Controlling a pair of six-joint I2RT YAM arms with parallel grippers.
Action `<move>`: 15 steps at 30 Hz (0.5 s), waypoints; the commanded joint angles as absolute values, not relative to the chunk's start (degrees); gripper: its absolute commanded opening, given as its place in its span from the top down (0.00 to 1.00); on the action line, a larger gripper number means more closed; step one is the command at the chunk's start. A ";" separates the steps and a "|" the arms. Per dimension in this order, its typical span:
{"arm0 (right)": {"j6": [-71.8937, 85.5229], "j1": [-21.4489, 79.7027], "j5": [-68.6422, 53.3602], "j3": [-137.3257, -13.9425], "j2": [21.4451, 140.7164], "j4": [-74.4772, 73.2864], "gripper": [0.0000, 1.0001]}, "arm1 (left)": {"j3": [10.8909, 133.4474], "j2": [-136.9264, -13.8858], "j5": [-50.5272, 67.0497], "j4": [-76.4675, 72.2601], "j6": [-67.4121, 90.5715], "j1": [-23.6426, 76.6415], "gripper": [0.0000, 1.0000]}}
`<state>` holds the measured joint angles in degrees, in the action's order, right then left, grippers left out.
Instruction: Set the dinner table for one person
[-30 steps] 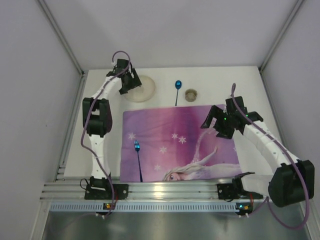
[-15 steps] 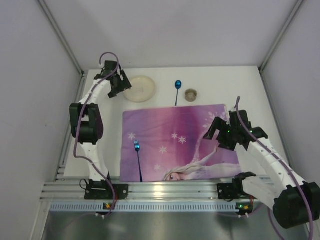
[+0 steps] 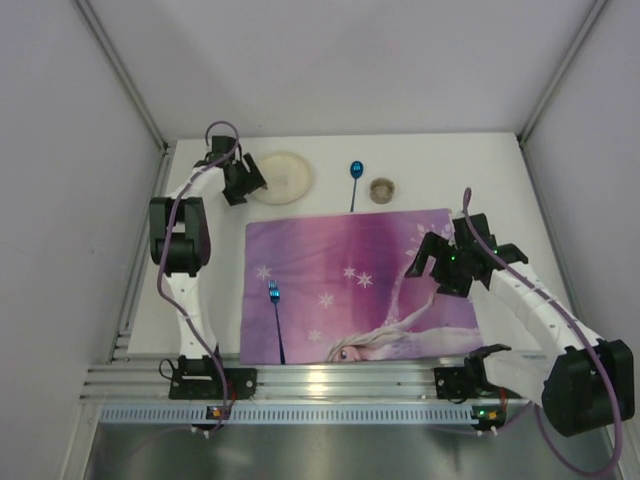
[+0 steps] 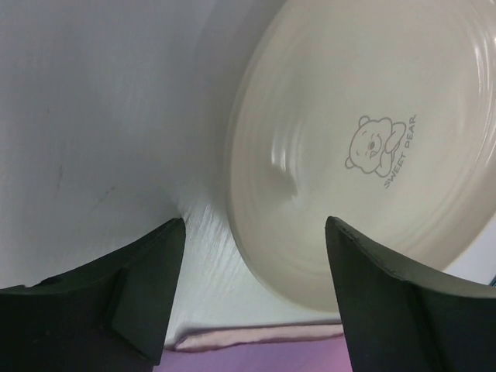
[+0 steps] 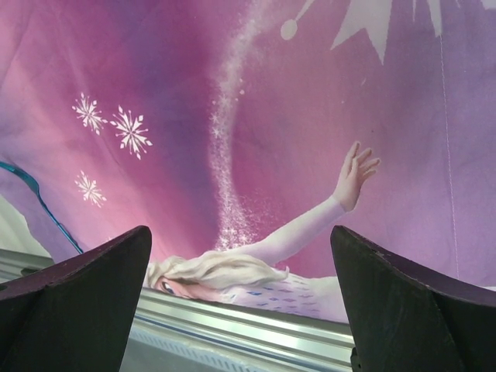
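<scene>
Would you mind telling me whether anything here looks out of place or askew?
Nothing looks spilled or damaged. The plate, spoon and cup sit on the bare table beyond the placemat; only the fork lies on it.

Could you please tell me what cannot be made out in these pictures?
Plate: left wrist view, cut off by the top and right edges, rim blurred.
Small cup: top view, too small to tell its contents.
Fork: right wrist view, tines cut off by the left frame edge.
</scene>
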<state>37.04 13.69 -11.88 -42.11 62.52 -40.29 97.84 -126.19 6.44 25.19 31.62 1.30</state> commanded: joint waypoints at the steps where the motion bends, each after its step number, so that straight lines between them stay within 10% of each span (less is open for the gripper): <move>1: 36.74 13.45 -11.25 -41.67 60.91 -39.99 0.00 | 99.57 -129.81 8.00 22.85 33.48 1.32 0.24; 5: 36.74 13.36 -10.90 -39.99 57.84 -40.60 0.00 | 101.07 -132.97 8.52 22.85 34.45 1.41 0.49; 9: 36.48 13.36 -10.72 -38.68 55.90 -41.48 0.01 | 105.01 -136.31 9.83 24.34 35.77 1.41 1.00; 15: 35.33 13.27 -9.93 -39.81 54.93 -41.66 0.00 | 104.41 -126.84 17.92 20.83 36.04 1.49 1.00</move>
